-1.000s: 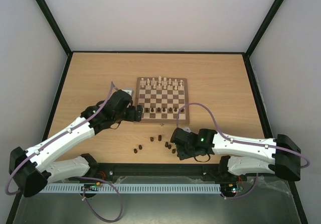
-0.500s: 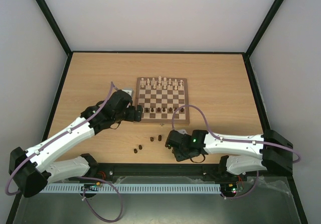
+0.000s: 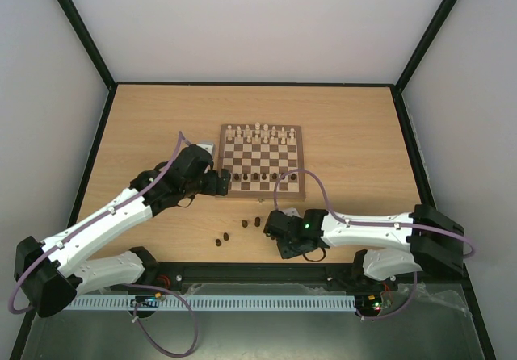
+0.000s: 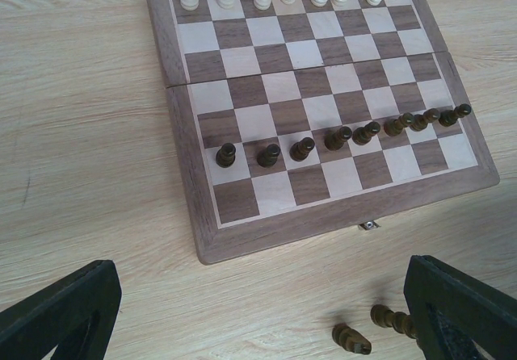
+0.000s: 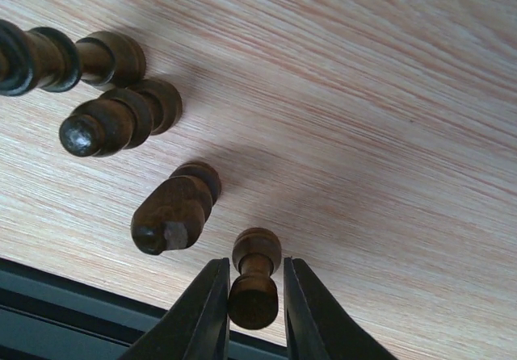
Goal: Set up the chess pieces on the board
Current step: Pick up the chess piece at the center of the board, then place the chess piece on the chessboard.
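While the right gripper [image 5: 254, 265] is pinching a dark rook [image 5: 253, 295] at the bottom centre of its wrist view, three other dark pieces [image 5: 174, 211] are sitting up and left on the pale tabletop [image 5: 388, 134]. The left gripper [image 4: 260, 267] is hanging wide open at the front left corner of the board [image 4: 182, 174], where dark pawns [image 4: 339, 138] are standing in a row.
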Motion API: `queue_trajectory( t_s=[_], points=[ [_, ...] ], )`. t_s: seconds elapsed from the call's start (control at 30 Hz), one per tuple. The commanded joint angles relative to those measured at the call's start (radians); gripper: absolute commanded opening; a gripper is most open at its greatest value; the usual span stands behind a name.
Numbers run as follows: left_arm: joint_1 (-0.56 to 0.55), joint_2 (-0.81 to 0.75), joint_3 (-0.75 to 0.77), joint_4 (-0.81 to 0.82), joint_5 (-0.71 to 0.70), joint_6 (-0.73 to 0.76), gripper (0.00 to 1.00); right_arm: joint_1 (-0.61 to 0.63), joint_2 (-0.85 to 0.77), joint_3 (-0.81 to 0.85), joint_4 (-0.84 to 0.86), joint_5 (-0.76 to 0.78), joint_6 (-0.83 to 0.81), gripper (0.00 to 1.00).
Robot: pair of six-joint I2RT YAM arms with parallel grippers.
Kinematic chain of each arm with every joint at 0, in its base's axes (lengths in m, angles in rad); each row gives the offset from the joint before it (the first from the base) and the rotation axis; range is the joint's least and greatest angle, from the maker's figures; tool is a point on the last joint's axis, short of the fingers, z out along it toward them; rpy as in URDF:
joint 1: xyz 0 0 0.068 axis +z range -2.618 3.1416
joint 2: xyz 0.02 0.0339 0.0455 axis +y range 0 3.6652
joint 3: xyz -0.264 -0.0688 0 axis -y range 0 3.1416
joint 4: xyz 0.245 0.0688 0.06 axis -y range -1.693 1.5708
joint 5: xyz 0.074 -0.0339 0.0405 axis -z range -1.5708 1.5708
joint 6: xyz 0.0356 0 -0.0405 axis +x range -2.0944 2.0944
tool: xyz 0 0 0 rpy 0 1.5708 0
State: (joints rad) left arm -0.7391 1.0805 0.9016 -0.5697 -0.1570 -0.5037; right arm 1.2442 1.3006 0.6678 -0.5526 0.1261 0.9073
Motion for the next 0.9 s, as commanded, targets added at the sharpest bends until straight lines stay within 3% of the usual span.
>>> queue_trajectory(
  t_s=[0.0,0.37,0.63,0.87],
  points=[
    [0.006,-0.018,-0.013,0.005,0.004,0.01,0.99,0.008,0.013,-0.011,-0.015,0.026,0.013,0.18],
    [0.007,-0.013,-0.013,0.006,0.012,0.012,0.99,-0.027,-0.082,0.111,-0.211,0.16,0.054,0.14],
    [0.006,-0.019,-0.016,0.014,0.027,0.018,0.99,-0.224,-0.059,0.332,-0.306,0.204,-0.117,0.14],
    [0.006,-0.032,-0.018,0.015,0.028,0.019,0.99,-0.477,0.083,0.442,-0.239,0.088,-0.356,0.14]
  ],
)
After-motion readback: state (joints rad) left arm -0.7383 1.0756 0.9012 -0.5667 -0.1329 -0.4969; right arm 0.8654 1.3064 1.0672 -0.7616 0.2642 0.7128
